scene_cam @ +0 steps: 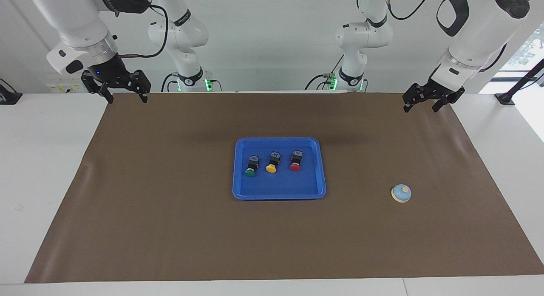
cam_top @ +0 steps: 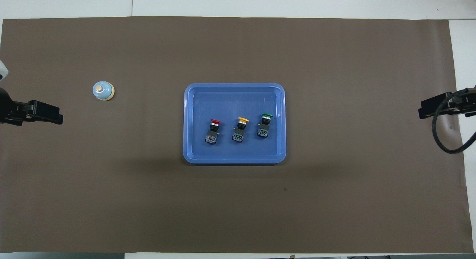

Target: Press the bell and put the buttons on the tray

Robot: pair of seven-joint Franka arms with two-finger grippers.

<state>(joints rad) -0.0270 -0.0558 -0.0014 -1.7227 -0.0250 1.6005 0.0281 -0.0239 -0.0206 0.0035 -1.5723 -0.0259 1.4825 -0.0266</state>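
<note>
Facing view: blue tray (scene_cam: 279,193) sits mid-tabletop on the brown mat (scene_cam: 170,228). All three buttons lie in the tray in one row, caps pointing away from the robots: green button (scene_cam: 251,167) toward the right arm's end, yellow button (scene_cam: 272,163) in the middle, red button (scene_cam: 296,161) toward the left arm's end. None of them touch each other. Bell (scene_cam: 401,193) stands upright on the mat, well apart from the tray, toward the left arm's end and a little farther from the robots than the buttons. Left gripper (scene_cam: 418,105) hangs in the air about halfway along the mat's end, fingers spread, released, holding nothing. Right gripper (scene_cam: 126,98) hangs over the matching place at its own end, fingers likewise spread and empty.

Overhead view: tray (cam_top: 234,159) central, with red button (cam_top: 212,131), yellow button (cam_top: 240,129) and green button (cam_top: 264,125) inside, in the half nearer the robots. Bell (cam_top: 103,90) alone on the mat (cam_top: 334,196). Left gripper (cam_top: 52,116) enters at the frame edge, near the bell but not over it. Right gripper (cam_top: 427,109) shows at the other edge, with a black cable (cam_top: 444,140) looping under it.
</note>
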